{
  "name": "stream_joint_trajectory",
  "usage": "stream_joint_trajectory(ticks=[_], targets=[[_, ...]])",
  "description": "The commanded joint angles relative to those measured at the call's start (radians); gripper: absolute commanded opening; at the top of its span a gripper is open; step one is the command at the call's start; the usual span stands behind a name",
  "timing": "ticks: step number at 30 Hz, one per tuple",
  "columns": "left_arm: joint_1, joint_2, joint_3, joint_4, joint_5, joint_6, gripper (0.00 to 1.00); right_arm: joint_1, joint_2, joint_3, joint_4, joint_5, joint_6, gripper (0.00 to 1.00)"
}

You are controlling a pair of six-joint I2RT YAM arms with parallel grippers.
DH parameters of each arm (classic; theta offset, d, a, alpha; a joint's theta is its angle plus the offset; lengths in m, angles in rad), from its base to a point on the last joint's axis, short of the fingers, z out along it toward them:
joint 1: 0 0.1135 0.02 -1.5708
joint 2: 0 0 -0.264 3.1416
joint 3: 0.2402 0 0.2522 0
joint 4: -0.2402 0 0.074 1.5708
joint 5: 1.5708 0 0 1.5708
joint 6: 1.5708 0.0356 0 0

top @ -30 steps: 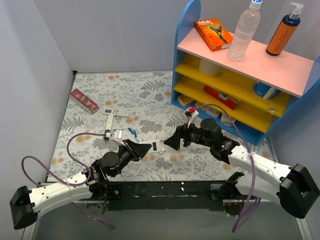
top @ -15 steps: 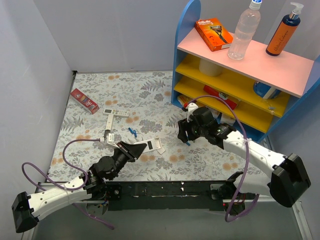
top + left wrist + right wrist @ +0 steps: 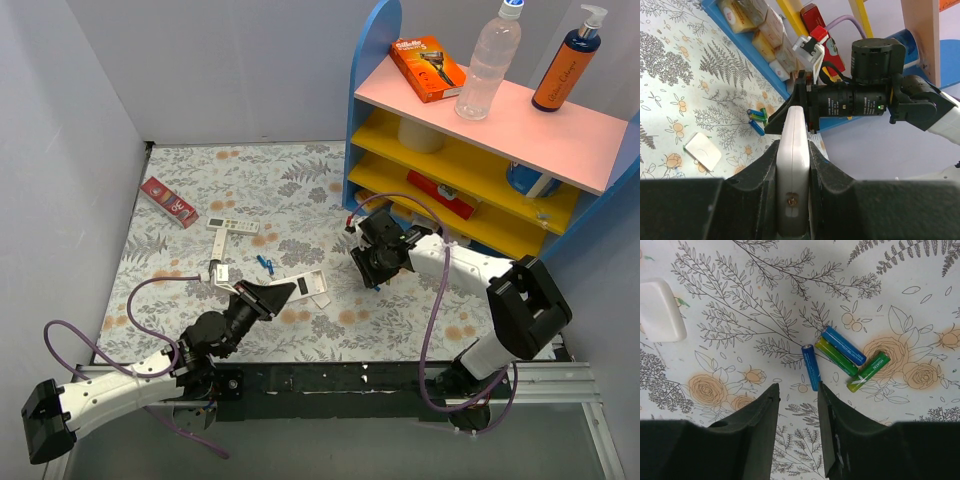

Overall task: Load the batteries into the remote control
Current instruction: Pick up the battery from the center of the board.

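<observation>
Your slim white rectangular remote control [image 3: 792, 170] sits edge-on in your left gripper [image 3: 793, 147], both fingers clamped on its long sides. In the top view, at its 3 o'clock, the tiny cylindrical batteries [image 3: 836, 356] lie bunched on the floral-print table cover [image 3: 740, 315], two blue and two green. Your right gripper [image 3: 797, 390] hovers over them, jaws partly apart and empty, with the nearest blue battery [image 3: 811, 367] pointing into the gap. In the right wrist view, a small white rounded plate [image 3: 657, 310] lies at their 10 o'clock.
</observation>
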Motion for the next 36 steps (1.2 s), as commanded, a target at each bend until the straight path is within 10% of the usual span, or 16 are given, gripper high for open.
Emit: stream_joint_trajectory(ticks=[1,36], targets=[[0.010,0.017,-0.123,0.053,0.006,0.029,0.00,-0.002,0.037,0.057,-0.039,0.026,-0.029,0.40],[0.031,0.028,-0.123,0.093,0.069,0.055,0.00,0.125,0.186,0.141,-0.042,0.164,-0.026,0.15]])
